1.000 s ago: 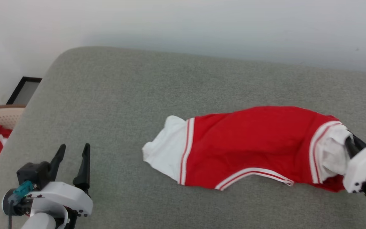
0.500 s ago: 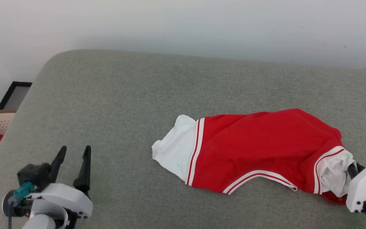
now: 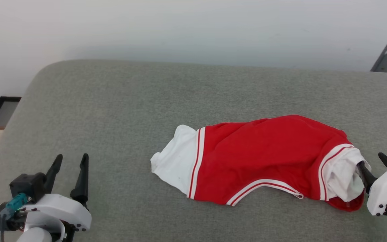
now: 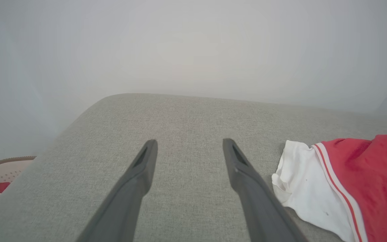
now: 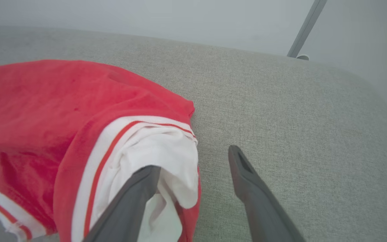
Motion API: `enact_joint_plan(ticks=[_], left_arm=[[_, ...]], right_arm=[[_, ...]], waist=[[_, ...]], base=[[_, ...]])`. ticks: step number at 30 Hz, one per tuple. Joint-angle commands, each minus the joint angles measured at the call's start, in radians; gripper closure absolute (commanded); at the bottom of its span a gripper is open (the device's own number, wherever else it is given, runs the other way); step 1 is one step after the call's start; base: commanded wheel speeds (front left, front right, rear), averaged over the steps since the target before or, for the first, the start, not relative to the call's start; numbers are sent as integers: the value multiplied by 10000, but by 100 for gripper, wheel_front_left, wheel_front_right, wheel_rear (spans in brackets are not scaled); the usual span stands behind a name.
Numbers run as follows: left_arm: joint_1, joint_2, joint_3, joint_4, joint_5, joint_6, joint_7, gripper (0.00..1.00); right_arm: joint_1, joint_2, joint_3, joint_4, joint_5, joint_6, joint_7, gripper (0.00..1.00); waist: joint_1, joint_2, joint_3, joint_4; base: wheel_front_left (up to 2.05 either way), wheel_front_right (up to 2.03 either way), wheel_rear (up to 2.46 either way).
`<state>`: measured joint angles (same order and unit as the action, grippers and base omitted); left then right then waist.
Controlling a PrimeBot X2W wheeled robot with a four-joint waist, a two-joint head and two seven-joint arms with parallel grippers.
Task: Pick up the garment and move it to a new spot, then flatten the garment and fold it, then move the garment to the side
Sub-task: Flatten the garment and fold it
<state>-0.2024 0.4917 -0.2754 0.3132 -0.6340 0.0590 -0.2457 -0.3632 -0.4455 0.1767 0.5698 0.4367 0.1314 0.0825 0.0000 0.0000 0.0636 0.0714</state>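
the garment point(image 3: 267, 158) lies long-ways left to right on the grey surface point(image 3: 113, 111), right sleeve up against the wide-open empty right jaws, left jaws also gaping empty but well apart, so right arm's nearer

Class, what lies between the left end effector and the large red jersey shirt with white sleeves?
Bare grey woven cushion, from left end effector to red jersey shirt; head and left wrist views show it.
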Motion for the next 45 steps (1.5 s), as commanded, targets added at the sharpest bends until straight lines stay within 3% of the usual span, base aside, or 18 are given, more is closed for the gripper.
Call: enact_joint_plan(ticks=[1, 15, 21, 29, 30, 31, 32, 33, 45], left_arm=[[143, 25, 35, -50, -54, 68, -28, 0], [455, 218, 174, -467, -203, 232, -16, 0], [311, 205, 85, -546, -190, 224, 26, 0], [168, 178, -82, -512, -145, 139, 101, 0], [155, 179, -98, -511, -139, 131, 105, 0], [135, 179, -115, -512, -136, 134, 116, 0], [109, 179, -137, -508, -131, 130, 111, 0], [97, 180, -148, -512, -126, 122, 118, 0], [66, 175, -220, -426, -176, 117, 82, 0]], right_arm=[[235, -12, -53, -131, 139, -15, -98, 0], [1442, 502, -591, -1651, 28, -15, -480, 0], [978, 811, -806, -1269, -238, -15, -467, 0], [240, 888, -272, -218, -448, -15, -112, 0], [147, 871, -179, -89, -485, -15, -74, 20], [27, 870, -173, 45, -490, -15, -85, 57], [-70, 828, -80, 173, -588, -15, -19, 66], [-150, 806, 43, 304, -623, -15, 92, 100], [-895, 569, 440, 543, -359, -15, 1128, 100]], waist=[[0, 0, -76, -178], [0, 0, -106, -713], [0, 0, -8, -627], [0, 0, 82, -349], [0, 0, 96, -319], [0, 0, 115, -286], [0, 0, 136, -252], [0, 0, 157, -225], [0, 0, 259, -140]], base=[[0, 0, 0], [0, 0, 0], [0, 0, 0], [0, 0, 0], [0, 0, 0], [0, 0, 0], [0, 0, 0], [0, 0, 0], [0, 0, 0]])
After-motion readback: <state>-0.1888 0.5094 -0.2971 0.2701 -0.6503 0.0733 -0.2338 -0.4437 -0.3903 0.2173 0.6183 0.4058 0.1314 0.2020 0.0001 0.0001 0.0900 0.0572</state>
